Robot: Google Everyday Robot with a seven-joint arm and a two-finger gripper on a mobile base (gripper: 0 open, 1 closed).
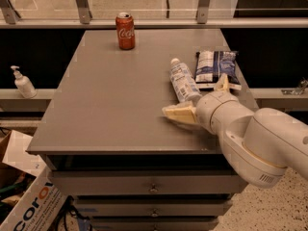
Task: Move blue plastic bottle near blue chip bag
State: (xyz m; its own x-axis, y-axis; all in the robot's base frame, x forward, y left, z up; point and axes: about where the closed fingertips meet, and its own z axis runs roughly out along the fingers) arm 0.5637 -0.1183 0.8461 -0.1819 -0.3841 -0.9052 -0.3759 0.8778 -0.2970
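The blue plastic bottle (182, 81) lies on its side on the grey table (115, 100), white cap pointing away, right of the middle. The blue chip bag (215, 66) lies flat just right of it, a small gap between them. My gripper (199, 99) is low over the table at the bottle's near end. It is open, with one cream finger (177, 114) stretched out to the left and the other (222, 83) up by the bag's near edge. The bottle's base sits between the fingers, not clamped.
A red Coca-Cola can (125, 31) stands at the table's far edge, left of centre. A white pump dispenser (22, 83) stands on a ledge to the left. Drawers are under the table, and a cardboard box (24, 196) is on the floor at lower left.
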